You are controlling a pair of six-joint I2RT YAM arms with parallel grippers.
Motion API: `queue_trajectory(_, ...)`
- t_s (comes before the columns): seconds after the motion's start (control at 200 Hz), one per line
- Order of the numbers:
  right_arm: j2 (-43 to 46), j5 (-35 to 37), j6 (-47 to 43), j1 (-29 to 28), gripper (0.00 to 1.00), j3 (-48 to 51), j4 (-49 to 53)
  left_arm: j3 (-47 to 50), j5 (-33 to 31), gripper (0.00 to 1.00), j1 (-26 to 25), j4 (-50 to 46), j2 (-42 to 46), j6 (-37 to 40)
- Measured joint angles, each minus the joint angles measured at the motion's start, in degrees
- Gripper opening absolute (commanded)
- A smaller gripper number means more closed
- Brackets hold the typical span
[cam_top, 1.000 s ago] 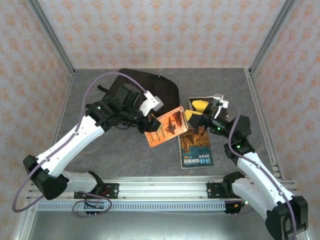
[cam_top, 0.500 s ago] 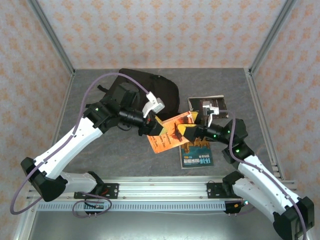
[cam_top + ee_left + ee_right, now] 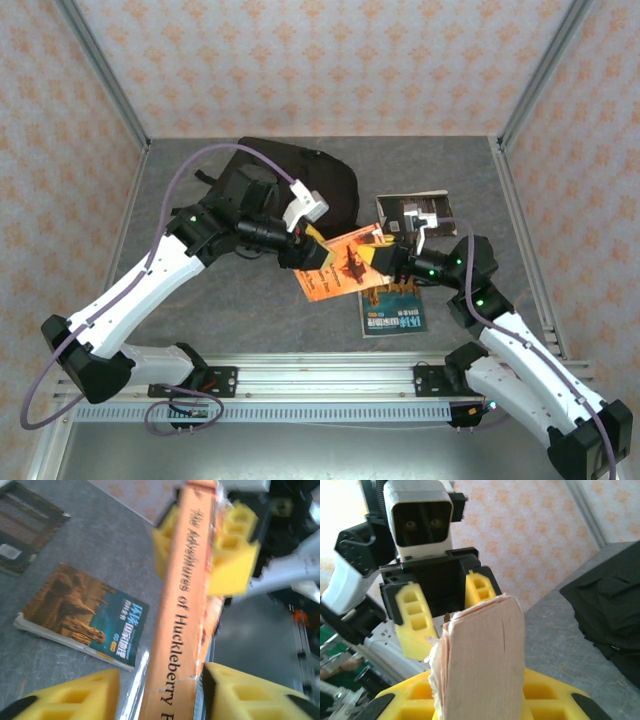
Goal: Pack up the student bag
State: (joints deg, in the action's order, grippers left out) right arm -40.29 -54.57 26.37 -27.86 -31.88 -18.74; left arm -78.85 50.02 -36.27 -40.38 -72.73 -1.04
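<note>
One orange book [image 3: 340, 266] clamped by right claw [image 3: 384, 257], left claw [image 3: 313, 250] apart, blue book [image 3: 395, 308] below

Looked like a robotics lab test cell. Boxed in by patterned wall panels [image 3: 320, 60] and aluminium posts [image 3: 100, 68], with a grey counter [image 3: 250, 320] edged by a slotted metal rail [image 3: 320, 375].

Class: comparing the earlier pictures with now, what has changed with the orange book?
The right gripper moved left to the orange book and closed on it; the left gripper opened its hold. The bag, blue book and dark book stayed put.
</note>
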Motion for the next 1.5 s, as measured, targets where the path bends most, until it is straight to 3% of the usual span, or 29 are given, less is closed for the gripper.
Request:
queue_trajectory(0.09,2.2,7.8,0.7,-0.1,0.0,-1.0,5.7,0.8,-4.5,0.61,1.6,2.5,0.4,-5.4)
queue_trajectory(0.325,4.7,42.3,12.7,0.4,0.0,-6.2,24.1,-3.0,-25.7,0.63,2.8,1.6,-2.8,-14.5)
queue_trajectory(0.44,3.2,53.1,16.7,1.4,0.0,-6.9,32.1,-12.1,-31.2,0.64,2.8,-0.3,-12.4,-15.9)
queue_trajectory(0.646,2.5,65.9,17.6,1.4,0.0,-7.4,41.9,-29.9,-42.0,0.68,1.7,-6.1,-33.6,-17.4)
queue_trajectory(0.956,3.0,70.3,17.0,1.6,0.0,-5.2,40.8,-69.4,-56.0,0.73,-1.9,-19.5,-66.1,-20.0)
queue_trajectory(1.501,1.0,69.1,16.5,3.0,0.0,-1.7,37.6,-72.2,-57.5,0.69,-1.3,-16.3,-72.0,-21.6)
